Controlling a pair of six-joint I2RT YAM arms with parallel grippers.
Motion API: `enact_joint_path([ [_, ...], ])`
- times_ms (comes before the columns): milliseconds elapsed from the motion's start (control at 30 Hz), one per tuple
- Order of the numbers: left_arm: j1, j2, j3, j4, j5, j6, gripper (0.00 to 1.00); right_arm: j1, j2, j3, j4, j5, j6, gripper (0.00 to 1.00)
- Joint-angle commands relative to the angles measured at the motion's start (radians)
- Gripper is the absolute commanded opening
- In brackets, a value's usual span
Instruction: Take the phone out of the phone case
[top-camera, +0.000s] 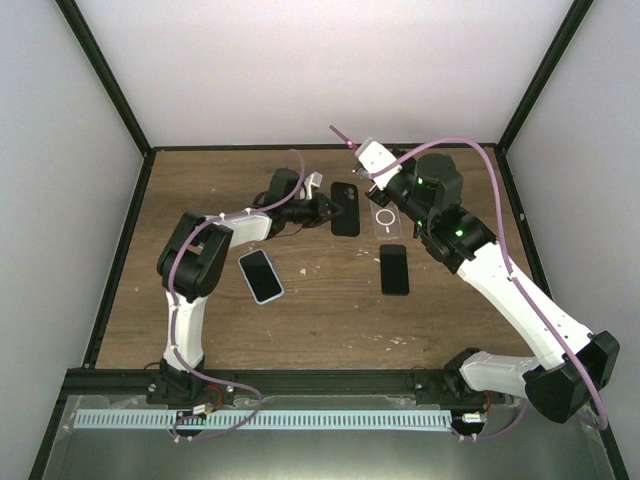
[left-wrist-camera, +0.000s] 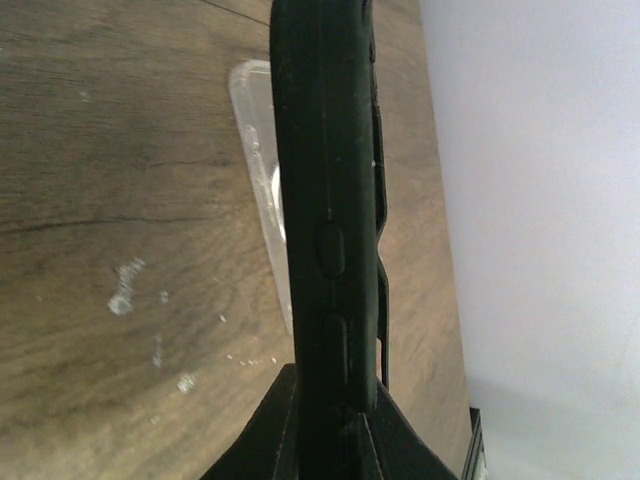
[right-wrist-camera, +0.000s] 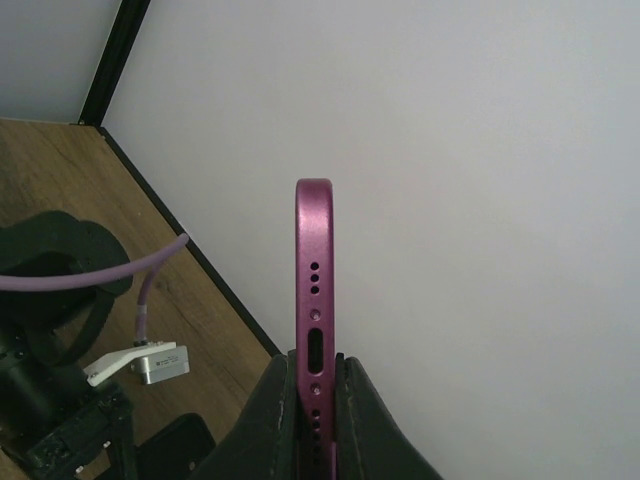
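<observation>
My left gripper (top-camera: 325, 207) is shut on a black phone case (top-camera: 345, 208) and holds it flat above the back middle of the table. In the left wrist view the case (left-wrist-camera: 325, 180) runs up from the gripper (left-wrist-camera: 335, 400), its side buttons showing. My right gripper (top-camera: 365, 152) is shut on a purple phone (top-camera: 342, 136), raised near the back wall, apart from the case. In the right wrist view the phone's bottom edge (right-wrist-camera: 313, 260) with its port stands between the fingers (right-wrist-camera: 313, 368).
A clear case (top-camera: 387, 220) lies flat just right of the black case and shows in the left wrist view (left-wrist-camera: 255, 160). A black phone (top-camera: 395, 268) lies at centre right. A white-edged phone (top-camera: 260, 275) lies at centre left, beside the left arm.
</observation>
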Motion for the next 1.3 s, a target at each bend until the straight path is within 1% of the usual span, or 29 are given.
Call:
enact_joint_path([
  [0, -0.003, 0.079, 0.069, 0.019, -0.011, -0.036, 0.00, -0.022, -0.018, 0.009, 0.053, 0.011, -0.001, 0.01],
  [133, -0.009, 0.135, 0.124, -0.004, -0.029, -0.042, 0.00, -0.037, -0.005, 0.011, 0.050, 0.011, -0.003, 0.01],
  [333, -0.010, 0.193, 0.182, -0.094, -0.078, -0.008, 0.01, -0.046, 0.005, 0.018, 0.039, 0.008, -0.005, 0.01],
  [467, -0.010, 0.212, 0.212, -0.165, -0.100, 0.039, 0.06, -0.055, 0.008, 0.017, 0.039, 0.006, -0.002, 0.01],
  [667, -0.017, 0.210, 0.227, -0.271, -0.145, 0.084, 0.08, -0.065, 0.015, 0.015, 0.044, -0.007, 0.006, 0.01],
  [733, -0.017, 0.206, 0.223, -0.292, -0.171, 0.082, 0.21, -0.065, 0.016, 0.015, 0.044, -0.011, 0.011, 0.01],
  [800, -0.017, 0.200, 0.225, -0.323, -0.203, 0.077, 0.31, -0.065, 0.014, 0.014, 0.040, -0.013, 0.012, 0.01],
  [1100, -0.019, 0.139, 0.216, -0.410, -0.315, 0.101, 0.57, -0.066, 0.011, 0.013, 0.039, 0.000, -0.003, 0.01],
  [1267, -0.016, 0.066, 0.160, -0.439, -0.347, 0.116, 0.76, -0.066, 0.018, 0.014, 0.051, 0.014, -0.035, 0.01],
])
